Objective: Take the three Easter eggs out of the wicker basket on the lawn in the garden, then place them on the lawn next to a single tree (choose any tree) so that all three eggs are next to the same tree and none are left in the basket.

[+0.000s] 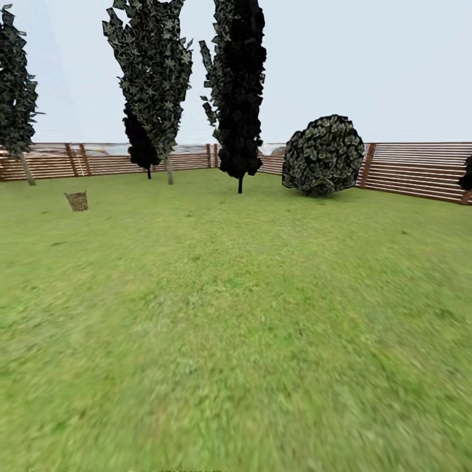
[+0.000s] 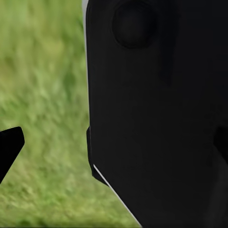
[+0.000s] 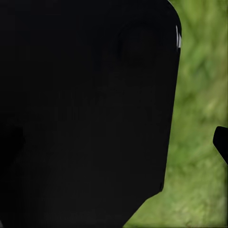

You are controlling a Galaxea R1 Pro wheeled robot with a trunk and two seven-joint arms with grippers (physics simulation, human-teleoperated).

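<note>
The wicker basket (image 1: 77,200) stands small and far off on the lawn (image 1: 249,314), at the left of the head view. The Easter eggs are hidden at this distance. A tree (image 1: 156,72) with a pale trunk and blotched foliage rises behind the basket near the fence. Another such tree (image 1: 14,92) stands at the far left edge. In the left wrist view one dark fingertip (image 2: 9,146) pokes in over blurred grass beside the robot's black body (image 2: 156,109). The right wrist view shows one fingertip (image 3: 221,142) beside the same black body (image 3: 85,114).
A dark columnar tree (image 1: 239,85) on a thin stem stands at centre back, with a smaller one (image 1: 141,145) behind the pale-trunked tree. A round bush (image 1: 323,155) sits at the right. A brown slatted fence (image 1: 419,170) closes the garden.
</note>
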